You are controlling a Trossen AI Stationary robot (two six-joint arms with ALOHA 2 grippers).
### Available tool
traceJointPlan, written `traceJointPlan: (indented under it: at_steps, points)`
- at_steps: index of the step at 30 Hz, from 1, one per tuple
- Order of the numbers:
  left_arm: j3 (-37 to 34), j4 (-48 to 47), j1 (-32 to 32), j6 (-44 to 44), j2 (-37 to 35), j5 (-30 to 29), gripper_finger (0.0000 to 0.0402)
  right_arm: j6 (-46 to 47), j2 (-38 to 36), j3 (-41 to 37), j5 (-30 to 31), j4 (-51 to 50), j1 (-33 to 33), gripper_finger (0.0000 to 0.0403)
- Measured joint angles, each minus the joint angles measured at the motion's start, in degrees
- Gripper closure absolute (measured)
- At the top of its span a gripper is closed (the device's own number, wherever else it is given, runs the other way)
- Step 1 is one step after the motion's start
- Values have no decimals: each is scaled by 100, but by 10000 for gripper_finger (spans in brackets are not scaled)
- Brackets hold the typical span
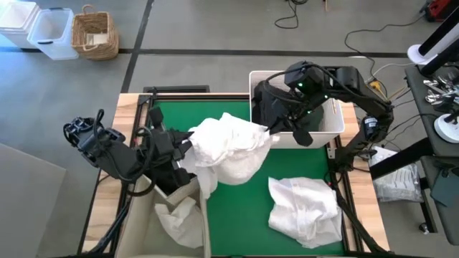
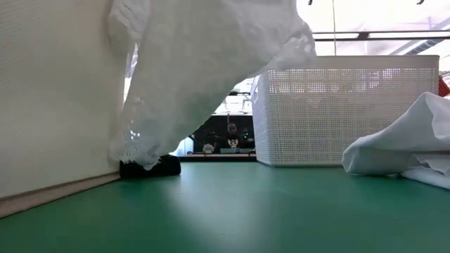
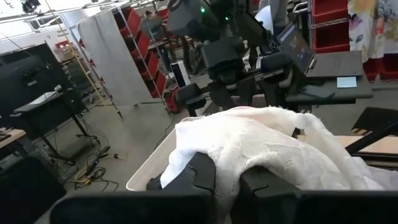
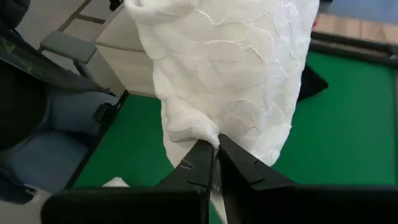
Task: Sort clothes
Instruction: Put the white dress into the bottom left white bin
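We hold a white garment (image 1: 229, 147) stretched between our clamped left gripper (image 3: 227, 180) and right gripper (image 4: 216, 149), apparently mid-transfer; next it wants lowering into the beige bin (image 1: 143, 222) below the left gripper.

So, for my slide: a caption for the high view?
Both grippers, left and right, lift a white garment above the green table.

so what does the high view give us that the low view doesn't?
High view only: both arms, with the left gripper and right gripper each shut on the lifted white garment, dark clothes inside the white basket, and a white piece in the beige bin.
Low view only: the garment's hem hanging close above the green mat and the room beyond.
Both: the lifted garment, the basket, the bin and the second white garment lying on the mat.
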Motion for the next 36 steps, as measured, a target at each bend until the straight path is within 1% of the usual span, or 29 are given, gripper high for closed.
traceJointPlan:
  at_steps: [3, 5, 8, 11, 15, 20, 25, 29, 34, 36]
  points:
    - [-96, -11, 0, -8, 1, -1, 401, 18, 94, -2, 3, -140, 23, 373]
    - [-120, -25, -2, -8, 2, -21, 401, 117, 156, -2, 4, -134, 23, 350]
    - [-136, -2, -2, -1, 0, -96, 401, 386, 237, -4, 7, -92, 20, 302]
    - [-113, -28, -4, 123, 2, -306, 401, 433, 241, -9, 10, -89, -16, 251]
    - [86, -5, -3, 255, 2, -348, 401, 551, 122, -9, 14, -54, -18, 194]
    - [664, 106, -20, 592, 123, -289, 401, 562, -60, -7, 9, -79, -29, 144]
    - [1536, 158, -126, 957, 368, -288, 401, 574, -129, -7, 11, -109, -31, 120]
    - [1320, 1067, -286, 1625, 250, -281, 401, 569, -151, -7, 13, -118, -55, 111]
    - [1514, 1160, -467, 1532, 252, -268, 401, 496, -149, -7, 20, -125, -55, 114]
    - [1546, 1312, -614, 1453, 271, -77, 401, 459, -149, -7, 20, -146, -55, 119]
